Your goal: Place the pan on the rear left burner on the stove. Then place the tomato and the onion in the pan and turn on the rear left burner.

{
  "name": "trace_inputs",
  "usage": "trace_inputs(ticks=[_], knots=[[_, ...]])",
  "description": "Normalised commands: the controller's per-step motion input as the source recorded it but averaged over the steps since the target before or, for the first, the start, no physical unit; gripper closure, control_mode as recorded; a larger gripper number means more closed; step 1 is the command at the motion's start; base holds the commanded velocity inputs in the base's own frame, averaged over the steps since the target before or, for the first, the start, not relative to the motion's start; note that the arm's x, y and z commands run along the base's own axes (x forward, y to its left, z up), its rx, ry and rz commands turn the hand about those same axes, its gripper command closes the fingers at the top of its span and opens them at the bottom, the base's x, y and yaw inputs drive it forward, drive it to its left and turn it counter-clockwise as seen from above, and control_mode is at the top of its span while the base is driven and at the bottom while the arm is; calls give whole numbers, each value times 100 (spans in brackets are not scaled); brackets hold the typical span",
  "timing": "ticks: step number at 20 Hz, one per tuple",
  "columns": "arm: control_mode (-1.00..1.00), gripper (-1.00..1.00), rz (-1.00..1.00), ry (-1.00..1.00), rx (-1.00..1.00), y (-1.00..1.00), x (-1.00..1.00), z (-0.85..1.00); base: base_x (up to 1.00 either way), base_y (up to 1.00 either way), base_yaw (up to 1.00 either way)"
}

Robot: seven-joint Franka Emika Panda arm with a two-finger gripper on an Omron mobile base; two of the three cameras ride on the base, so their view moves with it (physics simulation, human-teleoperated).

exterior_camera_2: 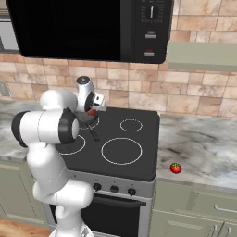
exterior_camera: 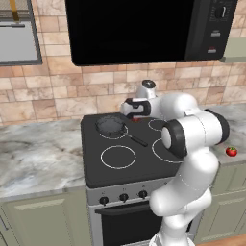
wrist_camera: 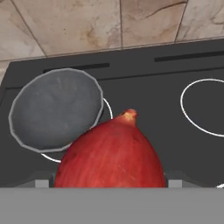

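— Closest to the hand camera, what do you see?

— Red skin, mostly: the onion (wrist_camera: 111,153) sits right between the two dark tips of the gripper (wrist_camera: 110,183), its pointed end up. The jaws stand wide and are closed on it, so it is pinched and carried above the cooktop.

— And the pan?

— The pan (exterior_camera: 111,126) rests on the rear left burner (wrist_camera: 106,114) of the stove (exterior_camera: 93,166), a bit off centre, so part of the white ring shows past its rim. Its thin black handle (exterior_camera: 136,139) points toward the middle of the glass. From the hand, the dark grey pan lies up and to the left of the onion; it holds nothing.

— Where is the gripper in the base views?

— Over the back of the stove, just beside the pan on its right side, with a bit of red showing under the hand.

— The tomato?

— The tomato (exterior_camera_2: 175,168) lies on the marble counter (exterior_camera_2: 203,148) right of the stove, near the front edge, well apart from the pan.

— Anything overhead?

— A black microwave (exterior_camera_2: 88,28) hangs above the cooktop.
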Motion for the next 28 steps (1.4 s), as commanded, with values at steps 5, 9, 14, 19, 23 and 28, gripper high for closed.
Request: trace_inputs(ticks=[5, 9, 14, 19, 23, 28], knots=[[-100, 100, 0, 0, 0, 50, 18, 0, 0, 0, 0], [-100, 100, 0, 0, 0, 43, 14, 0, 0, 0, 0], [-100, 100, 0, 0, 0, 37, 21, -2, 0, 0, 0], [-100, 100, 0, 0, 0, 17, 23, -22, 0, 0, 0], [-100, 100, 0, 1, 0, 8, 23, -35, 0, 0, 0], [-100, 100, 0, 3, 0, 14, 24, -33, 0, 0, 0]])
